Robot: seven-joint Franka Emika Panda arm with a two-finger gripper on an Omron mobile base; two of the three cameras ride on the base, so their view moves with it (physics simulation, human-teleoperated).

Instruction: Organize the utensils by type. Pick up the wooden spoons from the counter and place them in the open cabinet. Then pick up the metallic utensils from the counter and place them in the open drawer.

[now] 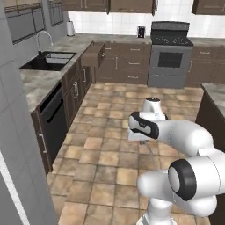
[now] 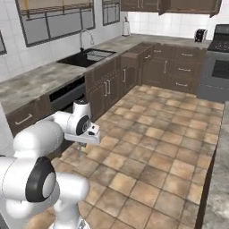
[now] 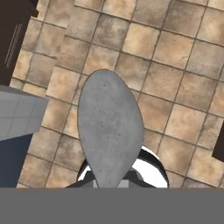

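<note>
One grey spoon (image 3: 109, 131), one open drawer (image 1: 92, 54), one sink (image 1: 48, 60), one stove (image 1: 171, 52).

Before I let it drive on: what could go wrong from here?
The grey spoon hangs over floor tiles, far from the open drawer; a slip would likely drop it on the floor. The drawer juts into the aisle, so the arm might clip it on approach.

place: home kitchen | stove (image 1: 170, 55) with oven at 1 o'clock on the far wall | sink (image 1: 47, 60) with curved tap (image 1: 42, 38) at 10 o'clock set in the veined stone bench (image 1: 37, 83) | dark brown base cabinets (image 1: 123, 63), one open drawer (image 1: 92, 54) | dishwasher (image 1: 53, 115) at 9 o'clock | tan tiled floor (image 1: 105, 149)
</note>
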